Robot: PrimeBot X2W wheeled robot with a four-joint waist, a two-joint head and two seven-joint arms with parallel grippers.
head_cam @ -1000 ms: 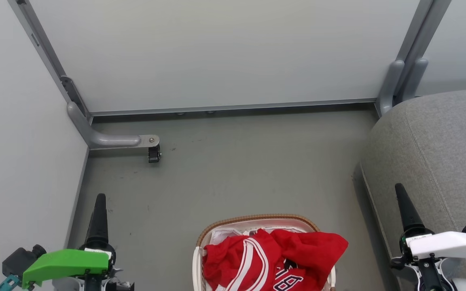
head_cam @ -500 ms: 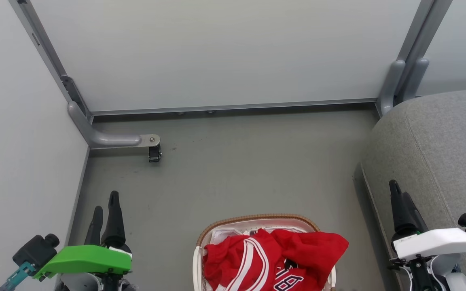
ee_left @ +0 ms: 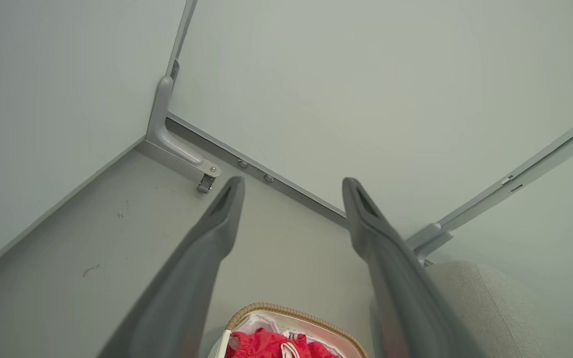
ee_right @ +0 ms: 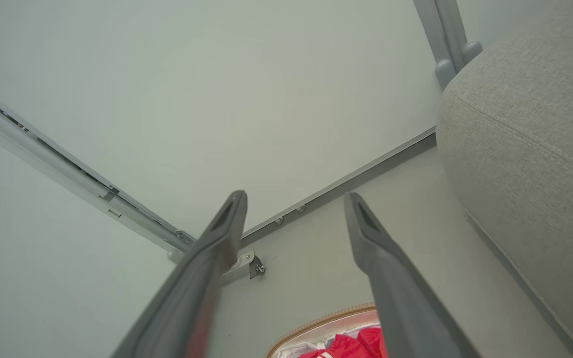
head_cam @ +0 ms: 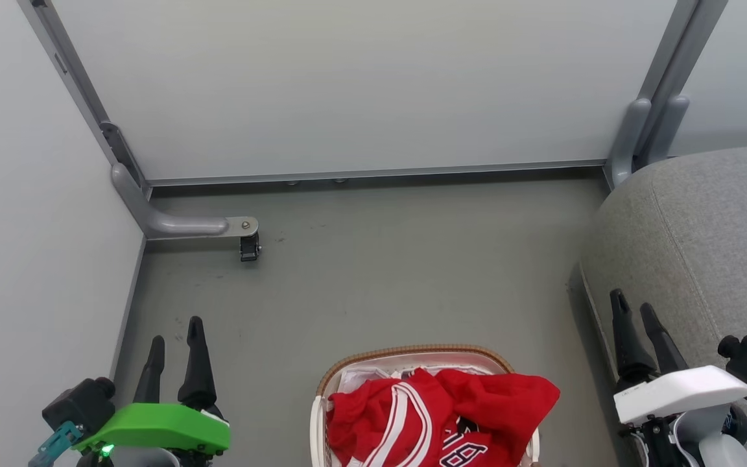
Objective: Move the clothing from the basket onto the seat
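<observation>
Moved: both wrists have rolled, so two fingers (head_cam: pixel 196 363) now show side by side on each arm.
Head view: left gripper (head_cam: pixel 176 331) and right gripper (head_cam: pixel 631 299) spread, empty, flanking the basket (head_cam: pixel 412 351); clothing (head_cam: pixel 438 408) heaped inside it; visible seat (head_cam: pixel 704 246) bare.
Left wrist view: fingers wide apart, holding nothing.
Right wrist view: same, seat alongside.
Progress: nothing transferred; all clothing remains in the basket.

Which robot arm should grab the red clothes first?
Probably right. The right arm's fingers, open and empty, hover beside the grey seat, and the red clothing spills over the basket rim toward them. The left arm's fingers, also open, sit farther off by the wall.
</observation>
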